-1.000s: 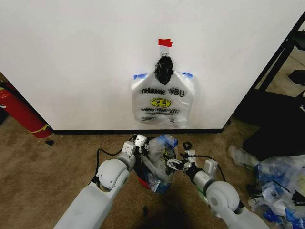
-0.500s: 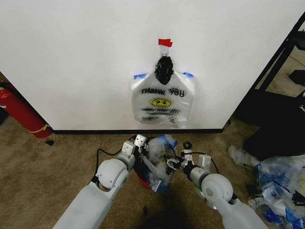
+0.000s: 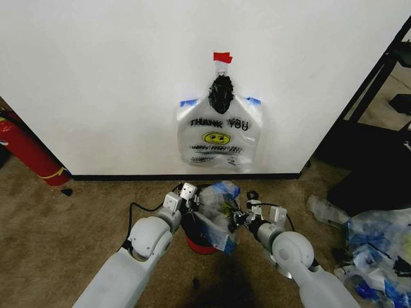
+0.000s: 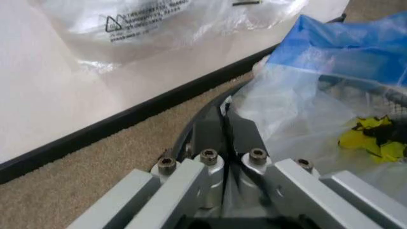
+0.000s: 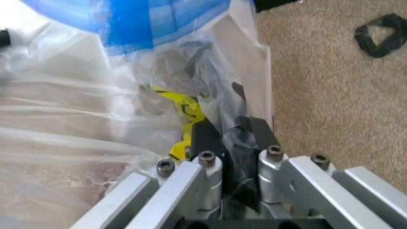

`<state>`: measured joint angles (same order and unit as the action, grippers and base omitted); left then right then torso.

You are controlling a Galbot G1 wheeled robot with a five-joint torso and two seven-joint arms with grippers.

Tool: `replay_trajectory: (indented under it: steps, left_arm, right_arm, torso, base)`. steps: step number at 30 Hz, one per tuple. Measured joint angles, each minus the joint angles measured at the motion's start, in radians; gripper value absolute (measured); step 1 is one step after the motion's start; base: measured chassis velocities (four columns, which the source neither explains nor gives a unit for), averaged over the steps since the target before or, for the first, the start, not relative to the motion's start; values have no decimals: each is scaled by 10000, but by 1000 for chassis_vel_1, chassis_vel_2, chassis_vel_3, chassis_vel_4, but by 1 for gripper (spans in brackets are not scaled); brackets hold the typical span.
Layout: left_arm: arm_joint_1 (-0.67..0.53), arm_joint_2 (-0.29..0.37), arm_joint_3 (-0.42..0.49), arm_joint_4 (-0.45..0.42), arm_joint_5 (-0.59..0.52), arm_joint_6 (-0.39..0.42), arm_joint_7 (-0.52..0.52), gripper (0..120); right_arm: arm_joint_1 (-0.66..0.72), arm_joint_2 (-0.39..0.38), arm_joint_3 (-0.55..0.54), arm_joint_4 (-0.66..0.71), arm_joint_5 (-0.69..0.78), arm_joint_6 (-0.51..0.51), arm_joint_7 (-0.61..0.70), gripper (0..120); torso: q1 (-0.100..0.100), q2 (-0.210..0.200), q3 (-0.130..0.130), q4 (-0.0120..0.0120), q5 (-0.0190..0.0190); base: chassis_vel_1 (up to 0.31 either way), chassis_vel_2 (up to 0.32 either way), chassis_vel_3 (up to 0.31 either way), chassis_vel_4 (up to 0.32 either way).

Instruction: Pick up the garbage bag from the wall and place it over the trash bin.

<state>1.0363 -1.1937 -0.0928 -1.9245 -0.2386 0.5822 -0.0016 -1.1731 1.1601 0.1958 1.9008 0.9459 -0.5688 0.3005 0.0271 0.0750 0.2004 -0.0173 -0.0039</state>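
The garbage bag (image 3: 215, 215), clear crinkly plastic with blue patches, is draped over the trash bin (image 3: 200, 244), whose red base shows under it on the carpet by the wall (image 3: 96, 77). My left gripper (image 3: 188, 200) is at the bag's left side and my right gripper (image 3: 239, 218) at its right side. In the left wrist view the left gripper (image 4: 224, 114) is shut on the edge of the bag (image 4: 299, 95). In the right wrist view the right gripper (image 5: 226, 138) is shut with the bag's film (image 5: 95, 119) pinched between its fingers. Something yellow (image 4: 372, 138) lies inside.
A white "THANK YOU" bag (image 3: 218, 138) hangs on the wall above the bin. A red fire extinguisher (image 3: 29, 151) leans at the left. A heap of plastic bags (image 3: 376, 250) and dark furniture (image 3: 379, 128) stand at the right. A black scrap (image 5: 381, 33) lies on the carpet.
The right arm has moved down a little, and its gripper has closed on the bag's right side. The bag now sits wider and the bin's red base shows more. The left gripper has hardly moved.
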Motion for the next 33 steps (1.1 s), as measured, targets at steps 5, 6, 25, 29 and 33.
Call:
replay_trajectory:
  steps: [5,6,25,29,33]
  left_arm:
    - [346,5,-96,-312,184,-153,-24,0]
    - [426,1,-117,-386,212,-179,-31,0]
    - [2529,-112,-1178,-1746,1122,-1676,-471,0]
    - [2904,-158,-1475,-1745,1190,-2174,-559,0]
    - [3036,-234,-1590,-1515,1325,-2748,-723,0]
  right_arm:
    - [-170,24,70,138,118,231,232,1]
    - [-221,27,89,196,130,296,274,1]
    - [-2474,-758,2042,1127,-1672,2646,-2447,1]
    - [-2577,-849,2237,1304,-1428,2774,-2937,1]
    - [-2648,-901,2268,1392,-1374,2790,-3346,1]
  torso:
    - [0,0,0,0,1]
    - [0,0,0,1,1]
    - [-1,1,-1,0,1]
    - [-1,1,-1,1,2]
    - [-1,0,-1,1,1]
  base:
    - [0,0,0,0]
    - [0,0,0,0]
    - [0,0,0,0]
    - [0,0,0,0]
    - [0,0,0,0]
